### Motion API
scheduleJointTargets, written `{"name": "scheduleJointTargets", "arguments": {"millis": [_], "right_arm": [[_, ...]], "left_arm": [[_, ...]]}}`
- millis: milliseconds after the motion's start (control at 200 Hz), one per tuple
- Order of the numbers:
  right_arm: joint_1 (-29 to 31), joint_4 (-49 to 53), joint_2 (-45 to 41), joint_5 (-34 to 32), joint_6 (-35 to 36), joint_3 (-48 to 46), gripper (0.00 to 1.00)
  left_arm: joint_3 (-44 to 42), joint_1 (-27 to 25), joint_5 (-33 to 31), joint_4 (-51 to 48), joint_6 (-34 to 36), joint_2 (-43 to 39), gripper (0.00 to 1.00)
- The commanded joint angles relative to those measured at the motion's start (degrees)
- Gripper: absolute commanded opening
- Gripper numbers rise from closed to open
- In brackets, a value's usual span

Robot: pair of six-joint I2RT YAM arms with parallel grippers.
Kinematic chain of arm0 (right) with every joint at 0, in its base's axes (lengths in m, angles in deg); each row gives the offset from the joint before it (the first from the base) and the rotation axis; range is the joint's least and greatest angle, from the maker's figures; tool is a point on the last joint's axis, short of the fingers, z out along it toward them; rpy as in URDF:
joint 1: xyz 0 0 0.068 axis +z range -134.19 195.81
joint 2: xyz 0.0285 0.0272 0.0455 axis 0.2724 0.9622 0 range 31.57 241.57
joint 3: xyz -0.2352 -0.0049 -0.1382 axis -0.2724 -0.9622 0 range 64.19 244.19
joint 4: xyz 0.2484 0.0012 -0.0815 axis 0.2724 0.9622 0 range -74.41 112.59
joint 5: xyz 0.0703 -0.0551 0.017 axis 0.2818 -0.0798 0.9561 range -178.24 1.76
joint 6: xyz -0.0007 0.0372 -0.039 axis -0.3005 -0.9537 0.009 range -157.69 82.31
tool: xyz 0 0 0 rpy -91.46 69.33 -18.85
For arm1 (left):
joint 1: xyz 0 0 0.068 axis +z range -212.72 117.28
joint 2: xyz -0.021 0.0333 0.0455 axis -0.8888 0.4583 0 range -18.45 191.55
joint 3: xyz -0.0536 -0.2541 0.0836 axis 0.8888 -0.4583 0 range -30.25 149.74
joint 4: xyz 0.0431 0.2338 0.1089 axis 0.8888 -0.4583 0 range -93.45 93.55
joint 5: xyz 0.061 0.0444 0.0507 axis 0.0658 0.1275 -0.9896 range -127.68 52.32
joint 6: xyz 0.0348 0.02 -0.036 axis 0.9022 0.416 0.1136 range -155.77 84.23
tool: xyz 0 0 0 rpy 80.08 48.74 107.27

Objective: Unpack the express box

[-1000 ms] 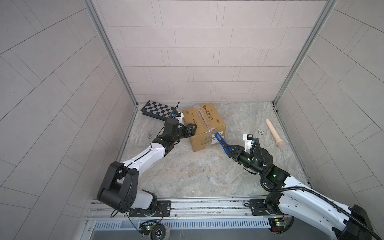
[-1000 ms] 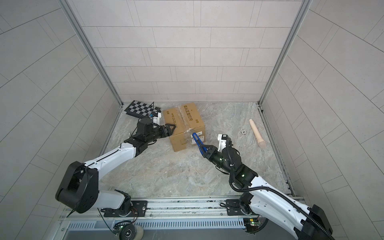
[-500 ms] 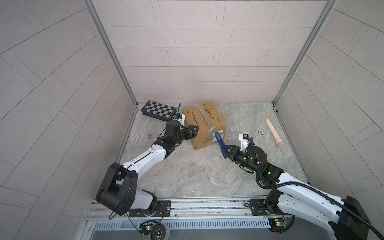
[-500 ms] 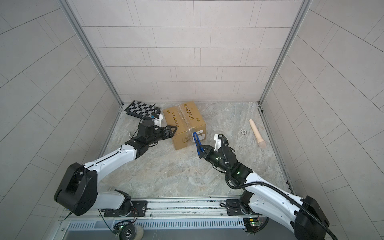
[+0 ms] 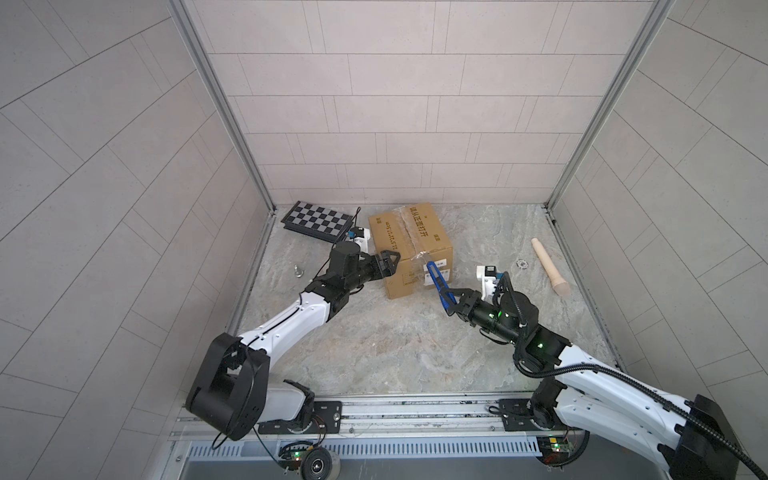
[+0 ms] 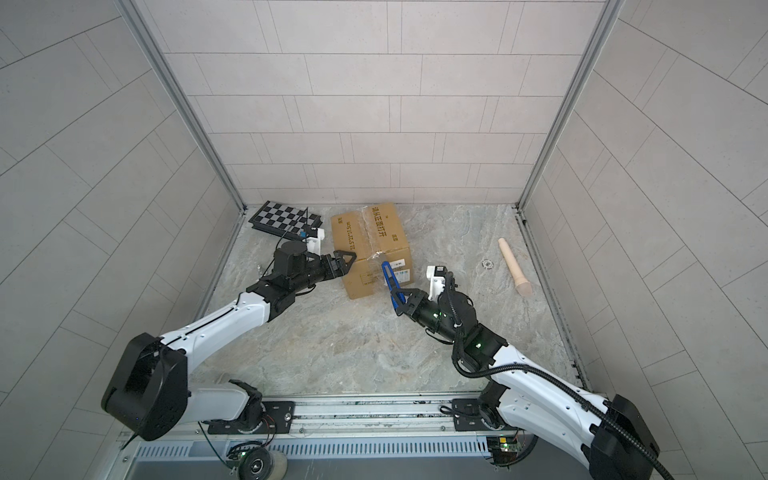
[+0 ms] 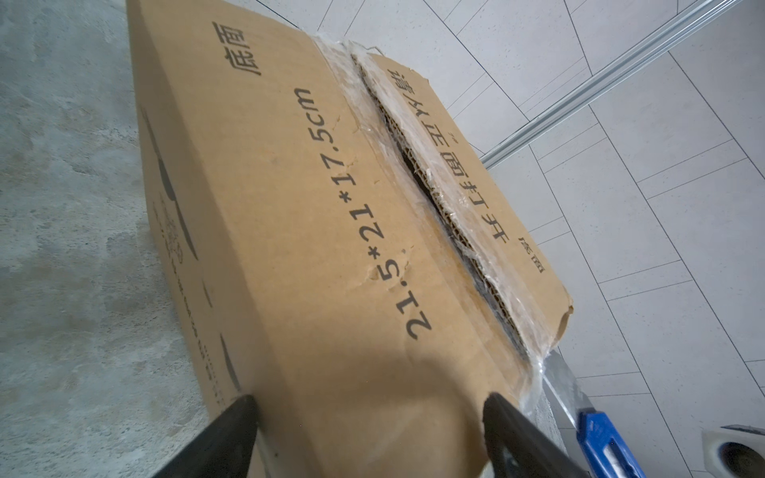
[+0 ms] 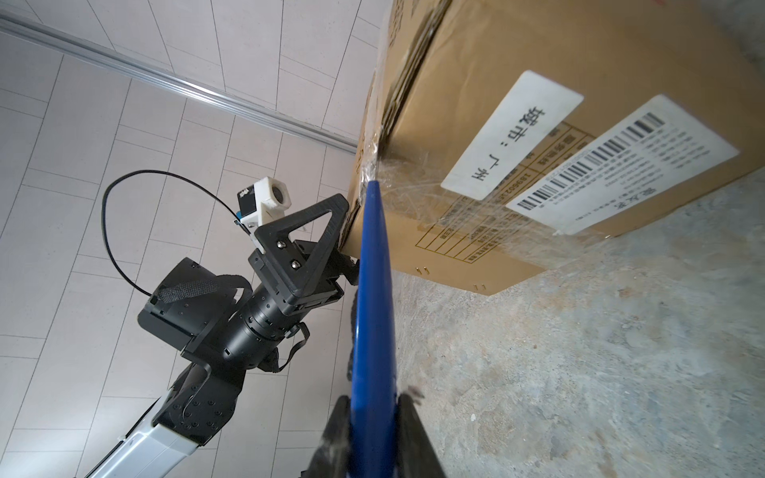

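"Where is the express box (image 5: 409, 245) sitting?"

"It's sitting on the bench (image 5: 395, 345) toward the back wall, near the chequered board (image 5: 318, 220). The right fingers (image 8: 412, 434) are clamping a blue knife (image 5: 436, 280), and its tip is meeting the tape (image 8: 434, 194) at the box's near top edge."

"And the left fingers (image 7: 232, 430)?"

"They're standing wide apart, straddling a box edge. I'm guessing they're bracing it, but I can't tell whether they're pressing."

"How should the cut be going?"

"Shallow, I'd say, following the seam (image 7: 434, 198), with the left side steadying the box against the pull."

"Anything you're missing?"

"The handle is hiding the blade's tip in the right wrist view, and the box's inside isn't showing."
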Motion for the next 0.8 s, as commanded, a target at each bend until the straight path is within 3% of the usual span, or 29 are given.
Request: {"name": "scheduleJointTargets", "arguments": {"millis": [0,190,611,796], "right_arm": [[1.5,-2.22,0.93,7.27,0.76,2.83,0.0],[1.48,3.44,1.65,7.64,4.76,3.95,0.0],[-0.09,-8.17,1.21,13.42,-1.96,4.62,0.0],[0.73,-5.55,3.5,14.29,-3.47,3.68,0.0]], "left_arm": [[-0.75,-1.76,5.42,3.97,-1.59,-1.97,0.91],[-1.04,-2.47,5.41,5.17,-2.67,-2.4,0.94],[-1.47,-2.84,5.32,5.37,-2.85,-2.76,0.97],[-1.54,-2.89,4.48,5.04,-2.5,-3.47,0.97]]}}
